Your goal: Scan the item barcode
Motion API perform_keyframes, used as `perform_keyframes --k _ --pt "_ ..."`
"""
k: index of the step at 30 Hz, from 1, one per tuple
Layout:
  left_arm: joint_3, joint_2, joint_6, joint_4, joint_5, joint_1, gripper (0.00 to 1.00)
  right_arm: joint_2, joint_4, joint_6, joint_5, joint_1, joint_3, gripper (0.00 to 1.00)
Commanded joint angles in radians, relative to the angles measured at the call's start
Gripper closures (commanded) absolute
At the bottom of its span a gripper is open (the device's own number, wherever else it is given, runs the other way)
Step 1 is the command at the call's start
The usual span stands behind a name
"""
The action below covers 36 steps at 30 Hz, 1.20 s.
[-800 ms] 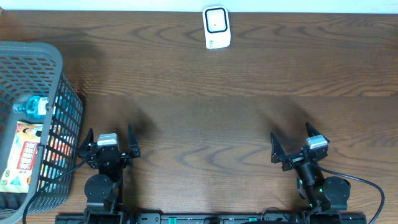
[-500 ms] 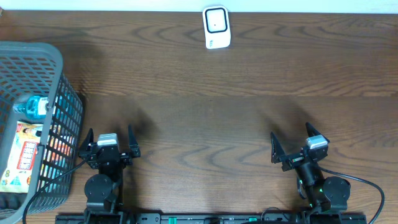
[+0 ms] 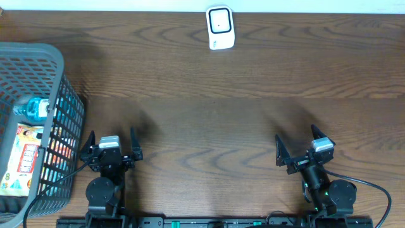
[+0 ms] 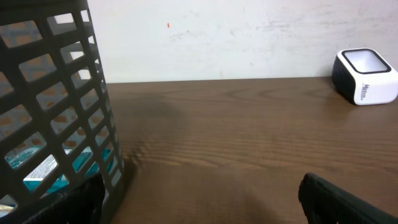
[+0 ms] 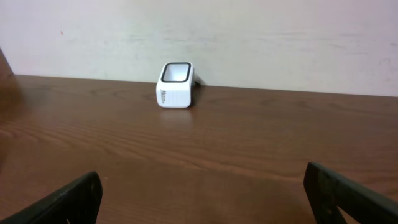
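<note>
1 white box-shaped barcode scanner (image 3: pixel 220 27) at far edge of brown wooden table (image 3: pixel 202 107), centre. 1 grey plastic mesh basket (image 3: pixel 38 52) far left w/ 2 items inside: 1 blue-capped bottle (image 3: pixel 33 109), 1 flat colourful printed packet (image 3: pixel 24 158). 2 grippers at near edge, left gripper (image 3: pixel 111 140) & right gripper (image 3: pixel 296 136), both w/ fingers spread wide, holding nothing.

Diffuse, even light from above. In the overhead view the wooden table (image 3: pixel 209 82) carries soft-edged shadows across its near half and beside the basket (image 3: pixel 31 47); detail is sharp throughout. Wrist views show a mild sheen on the grain, a pale reflection in the scanner (image 5: pixel 175 84) window, and dark, slightly blurred gripper fingers (image 5: pixel 348 196) at the lower corners.
</note>
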Motion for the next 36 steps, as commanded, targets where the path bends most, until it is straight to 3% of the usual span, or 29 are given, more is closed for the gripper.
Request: perform_keyframes --k 1,36 --pt "-0.032 -0.006 0.013 -0.016 0.002 0.004 0.00 -0.006 -0.003 0.009 0.005 0.007 -0.003 0.01" --pt "-0.032 -0.006 -0.010 -0.015 0.021 0.004 0.00 -0.006 -0.003 0.009 0.005 0.007 -0.003 0.01"
